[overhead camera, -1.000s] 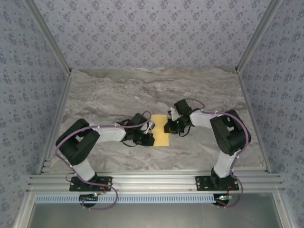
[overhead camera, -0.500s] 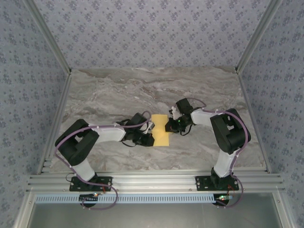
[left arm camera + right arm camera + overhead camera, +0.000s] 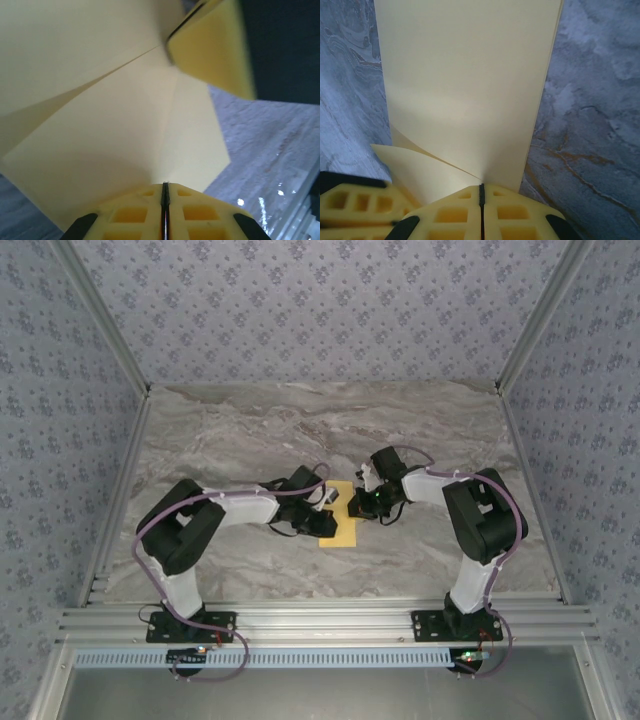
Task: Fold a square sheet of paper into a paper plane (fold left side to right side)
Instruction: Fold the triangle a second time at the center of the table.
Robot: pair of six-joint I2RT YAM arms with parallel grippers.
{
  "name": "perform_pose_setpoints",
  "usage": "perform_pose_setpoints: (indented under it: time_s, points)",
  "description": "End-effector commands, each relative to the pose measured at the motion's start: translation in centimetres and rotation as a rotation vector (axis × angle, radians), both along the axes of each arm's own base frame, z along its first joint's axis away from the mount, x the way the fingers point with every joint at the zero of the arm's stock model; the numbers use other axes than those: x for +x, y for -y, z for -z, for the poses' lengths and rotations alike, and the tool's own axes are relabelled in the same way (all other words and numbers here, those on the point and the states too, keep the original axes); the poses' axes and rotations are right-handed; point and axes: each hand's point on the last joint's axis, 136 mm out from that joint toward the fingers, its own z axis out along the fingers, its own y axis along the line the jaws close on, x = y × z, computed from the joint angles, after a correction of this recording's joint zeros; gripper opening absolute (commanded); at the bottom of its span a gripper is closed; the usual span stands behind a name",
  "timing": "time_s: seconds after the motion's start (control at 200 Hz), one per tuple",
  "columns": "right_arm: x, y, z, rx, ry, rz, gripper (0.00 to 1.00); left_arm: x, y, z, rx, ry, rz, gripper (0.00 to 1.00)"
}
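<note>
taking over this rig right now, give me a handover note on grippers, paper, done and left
Grippers: left gripper shut on the square sheet of paper from the left, right gripper shut on it from the right.
Things: the sheet lies on the table between the arms, doubled into a narrow rectangle, layers gaping.
Done: left side seems brought over to the right.
Left: flatten that crease, then every plane fold.

The left arm [image 3: 241, 508] and right arm [image 3: 440, 483] have white shells, black joints, looping purple cables [image 3: 140, 532] and 2 yellow fingers [image 3: 515, 200] each, moulded with rectangular pockets.
</note>
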Motion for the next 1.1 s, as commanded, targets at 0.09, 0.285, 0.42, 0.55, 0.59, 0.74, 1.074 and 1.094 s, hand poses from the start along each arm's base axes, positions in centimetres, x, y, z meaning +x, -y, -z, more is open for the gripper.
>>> perform_pose_setpoints:
  time_s: [0.09,0.285,0.42,0.55,0.59,0.74,1.074,1.094]
  points:
    - [0.1,2.7,2.7,-0.147,-0.02,0.033,0.08,-0.5,-0.9,0.9,0.059,-0.02,0.016,0.09]
    - [0.1,2.8,2.8,-0.154,-0.023,0.035,0.08,-2.7,-3.3,1.7,0.098,-0.057,0.002,0.08]
    - [0.1,2.9,2.9,-0.159,-0.024,0.036,0.08,-4.5,-5.1,2.1,0.112,-0.08,-0.012,0.07]
    - [0.2,2.9,2.8,-0.158,-0.025,0.036,0.08,-5.7,-6.7,2.4,0.131,-0.089,-0.027,0.07]
    - [0.2,2.8,2.7,-0.157,-0.023,0.035,0.08,-5.8,-7.0,2.3,0.136,-0.085,-0.033,0.07]
    - [0.5,1.8,1.7,-0.1,-0.002,0.025,0.09,-5.1,-7.5,1.3,0.114,-0.066,-0.066,0.07]
    - [2.6,1.3,-5.4,0.08,0.248,0.096,0.47,1.1,-5.1,-5.8,-0.11,0.115,-0.161,0.37]
    - [2.5,1.5,-5.7,0.075,0.261,0.1,0.49,1.6,-5.0,-6.0,-0.118,0.122,-0.168,0.39]
